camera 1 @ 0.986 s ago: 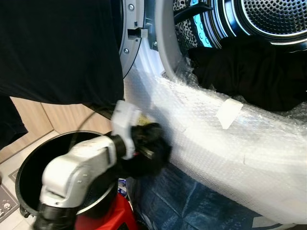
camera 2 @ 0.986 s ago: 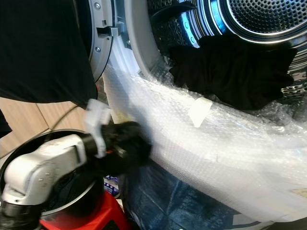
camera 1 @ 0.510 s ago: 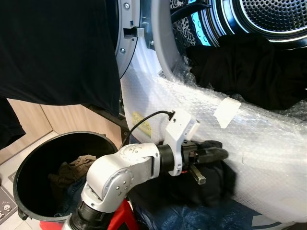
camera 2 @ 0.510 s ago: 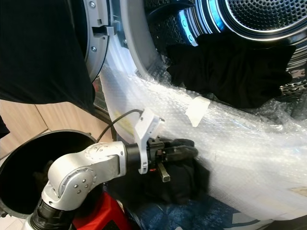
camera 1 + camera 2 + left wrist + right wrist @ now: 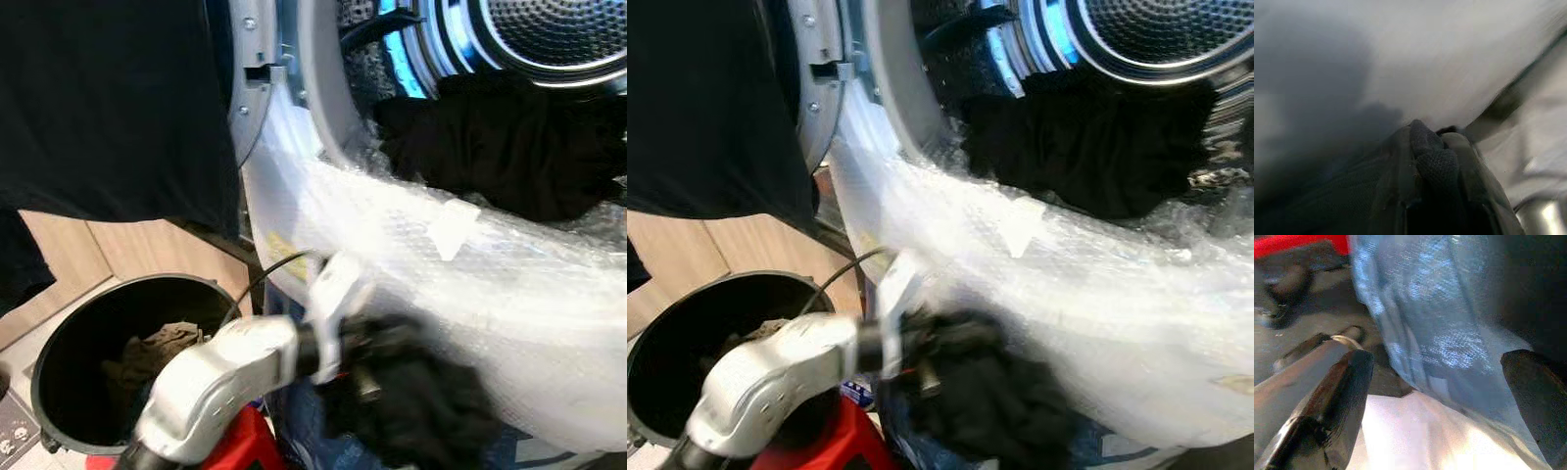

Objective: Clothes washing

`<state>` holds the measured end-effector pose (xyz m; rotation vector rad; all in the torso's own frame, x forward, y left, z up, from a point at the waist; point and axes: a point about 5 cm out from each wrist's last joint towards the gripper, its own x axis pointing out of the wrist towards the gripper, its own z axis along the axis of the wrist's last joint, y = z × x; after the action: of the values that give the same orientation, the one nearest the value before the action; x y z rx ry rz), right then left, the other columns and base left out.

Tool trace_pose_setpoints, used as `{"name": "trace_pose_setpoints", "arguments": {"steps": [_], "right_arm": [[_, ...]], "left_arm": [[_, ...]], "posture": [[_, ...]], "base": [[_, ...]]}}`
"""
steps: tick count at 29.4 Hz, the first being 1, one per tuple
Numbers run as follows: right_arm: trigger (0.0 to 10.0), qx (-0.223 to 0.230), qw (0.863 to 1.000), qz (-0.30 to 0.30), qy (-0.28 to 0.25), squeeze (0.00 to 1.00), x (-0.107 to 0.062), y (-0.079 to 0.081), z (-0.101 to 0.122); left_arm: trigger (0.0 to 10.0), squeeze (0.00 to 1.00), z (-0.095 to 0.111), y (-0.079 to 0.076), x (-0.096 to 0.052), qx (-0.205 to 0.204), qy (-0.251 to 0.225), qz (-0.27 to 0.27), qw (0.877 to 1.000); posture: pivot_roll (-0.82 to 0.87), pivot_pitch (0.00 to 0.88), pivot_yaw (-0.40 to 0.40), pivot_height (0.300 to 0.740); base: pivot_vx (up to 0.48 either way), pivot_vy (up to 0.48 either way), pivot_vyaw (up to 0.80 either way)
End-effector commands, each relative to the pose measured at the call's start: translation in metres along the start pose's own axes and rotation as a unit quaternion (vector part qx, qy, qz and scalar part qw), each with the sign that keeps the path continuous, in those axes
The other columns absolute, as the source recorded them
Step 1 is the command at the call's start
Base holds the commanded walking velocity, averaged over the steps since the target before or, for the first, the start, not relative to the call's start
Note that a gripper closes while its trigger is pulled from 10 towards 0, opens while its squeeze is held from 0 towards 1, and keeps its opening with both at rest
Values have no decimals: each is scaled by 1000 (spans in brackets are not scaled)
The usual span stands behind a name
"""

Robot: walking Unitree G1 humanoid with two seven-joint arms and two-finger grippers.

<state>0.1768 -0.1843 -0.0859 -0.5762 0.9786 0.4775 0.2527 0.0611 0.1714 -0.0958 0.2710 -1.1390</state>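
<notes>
Our left gripper [image 5: 367, 348] is clamped on a black garment [image 5: 421, 406] just below the washer's bubble-wrapped door rim [image 5: 509, 284], so we'd lift well above it before swinging into the drum [image 5: 549, 29].

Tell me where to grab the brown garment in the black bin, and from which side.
Take the brown garment at its raised crumpled top, coming straight down through the bin mouth, judging by the pile's folds standing up and the walls that block any sideways approach. The left end effector is shut on black cloth beside the bin, so that load likely goes first.
</notes>
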Motion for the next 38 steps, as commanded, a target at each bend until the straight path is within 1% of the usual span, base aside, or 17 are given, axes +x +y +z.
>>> {"name": "trace_pose_setpoints", "arguments": {"steps": [1,5,7,8,10,13,15,18,19,20,21,24,25,27,29,34,38], "right_arm": [[10000,-23,995,84,-39,0,-3,10,1],[10000,-60,983,168,-51,0,-10,16,-11],[10000,-75,975,205,-51,0,-17,13,-21],[10000,-75,975,205,-51,0,-17,13,-21],[10000,-45,971,223,-75,0,-20,9,-20],[10000,11,961,240,-138,0,-23,2,-4],[10000,49,949,249,-186,0,-25,-3,10],[10000,74,930,262,-246,0,-30,-11,26],[10000,79,918,273,-276,671,-35,-16,33],[10000,79,918,273,-276,671,-35,-16,33],[10000,81,911,283,-288,1000,-39,-16,35],[10000,76,888,310,-331,1000,-54,-17,38],[10000,88,876,315,-355,1000,-61,-19,41],[10000,97,867,313,-375,1000,-68,-23,45],[10000,86,866,318,-376,1000,-75,-26,43],[10000,78,869,305,-381,1000,-78,-31,46],[10000,80,866,311,-384,1000,-74,-23,62]], "left_arm": [[0,0,6,7,-5,14,-18,20,1000],[0,0,3,15,-7,9,-21,41,999],[0,0,7,14,-11,12,-37,35,999],[0,0,7,14,-11,12,-37,35,999],[0,0,4,15,-15,16,-34,33,999],[0,0,-4,15,-16,19,-16,25,999],[0,0,-9,12,-16,15,-12,12,1000],[0,0,-17,8,-14,4,-10,-3,1000],[0,0,-24,8,-13,-1,-1,-5,1000],[0,0,-24,8,-13,-1,-1,-5,1000],[0,0,-29,9,-12,-2,8,1,1000],[0,0,-35,13,-13,-6,20,20,1000],[0,0,-35,14,-13,-8,17,22,1000],[0,0,-33,15,-13,-8,12,25,1000],[0,0,-32,18,-12,-10,11,33,999],[0,0,-31,18,-9,-7,10,30,999],[0,0,-30,23,-5,-24,12,50,998]], "posture": [[127,47,-69,740],[121,48,-73,740],[97,60,-70,740],[97,60,-70,740],[96,62,-72,740],[92,68,-70,740],[92,68,-70,740],[81,76,-61,740],[81,76,-61,740],[81,76,-61,740],[81,76,-61,740],[62,88,-58,740],[61,88,-58,740],[60,89,-58,740],[52,95,-54,740],[49,96,-48,740],[46,101,-41,740]], "base": [[0,0,0],[0,0,0],[0,0,0],[0,0,0],[0,0,0],[0,0,0],[0,0,0],[0,0,0],[0,0,0],[0,0,0],[0,0,0],[0,0,0],[0,0,0],[0,0,0],[0,0,0],[0,0,0],[0,0,0]]}}
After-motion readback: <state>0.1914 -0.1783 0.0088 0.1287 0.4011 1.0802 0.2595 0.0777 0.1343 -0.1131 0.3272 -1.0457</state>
